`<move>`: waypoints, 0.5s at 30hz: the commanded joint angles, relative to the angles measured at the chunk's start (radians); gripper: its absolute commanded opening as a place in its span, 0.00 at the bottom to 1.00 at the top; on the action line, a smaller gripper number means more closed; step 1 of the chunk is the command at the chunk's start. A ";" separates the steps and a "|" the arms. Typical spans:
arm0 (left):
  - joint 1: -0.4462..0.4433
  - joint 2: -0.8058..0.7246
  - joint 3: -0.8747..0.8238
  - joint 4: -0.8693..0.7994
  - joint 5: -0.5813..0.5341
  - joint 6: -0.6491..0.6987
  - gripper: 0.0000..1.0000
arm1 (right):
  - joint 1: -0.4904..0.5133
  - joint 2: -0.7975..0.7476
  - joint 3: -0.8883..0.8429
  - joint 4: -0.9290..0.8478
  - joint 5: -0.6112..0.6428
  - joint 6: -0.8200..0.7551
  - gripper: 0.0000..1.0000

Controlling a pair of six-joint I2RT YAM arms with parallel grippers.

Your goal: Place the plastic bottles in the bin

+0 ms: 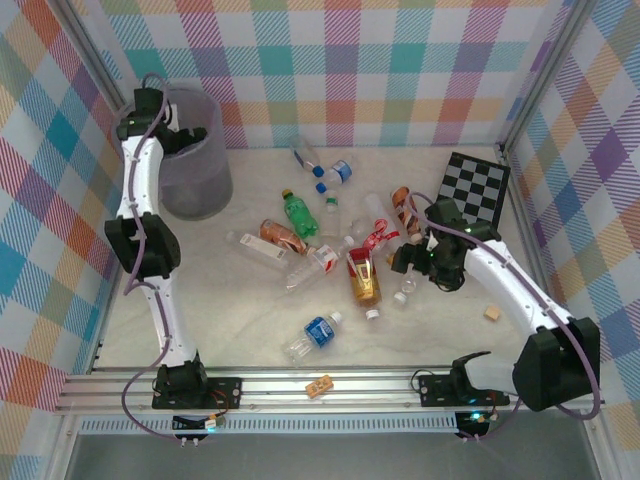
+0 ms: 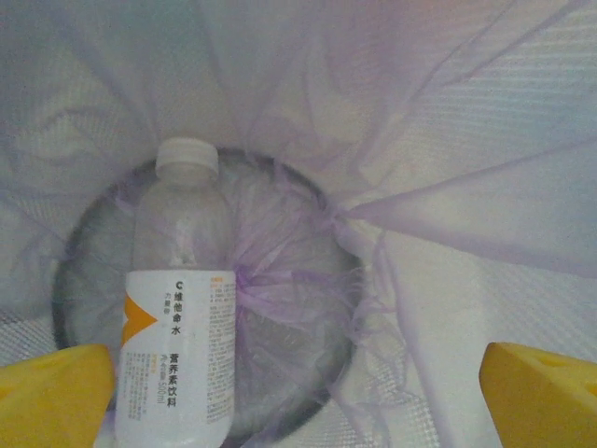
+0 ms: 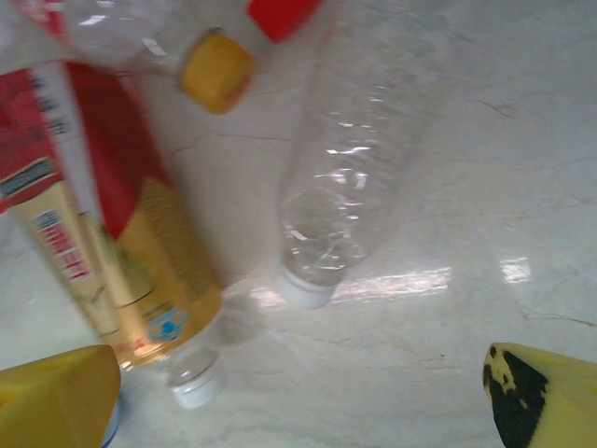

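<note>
Yellow-fingered left gripper point(image 2: 298, 399): spread wide over the bin point(image 2: 448, 140), holding nothing
White-labelled bottle point(image 2: 182, 317): lying on bin floor
Right gripper point(image 3: 298, 392): spread wide above clear bottle point(image 3: 345, 168), amber bottle point(image 3: 140, 261) beside
Other bottles point(image 1: 322, 332): scattered on table point(image 1: 230, 320)

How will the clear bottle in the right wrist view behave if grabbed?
Clear bottle looks empty, so probably light. It lies on its side on smooth tabletop, so likely rolls if nudged. Ribbed thin wall may dent when squeezed.

Blurry amber bottle point(image 3: 140, 252), base off-frame
</note>
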 commanded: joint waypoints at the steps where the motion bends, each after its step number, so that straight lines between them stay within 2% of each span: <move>1: -0.004 -0.130 0.032 -0.022 0.030 -0.018 1.00 | -0.002 0.033 -0.017 0.042 0.044 0.072 1.00; 6: -0.004 -0.211 0.017 -0.020 0.000 -0.015 1.00 | 0.012 0.090 -0.067 0.124 -0.016 0.168 0.99; 15: -0.011 -0.352 -0.012 -0.036 0.020 -0.010 1.00 | 0.030 0.195 -0.141 0.245 0.002 0.225 1.00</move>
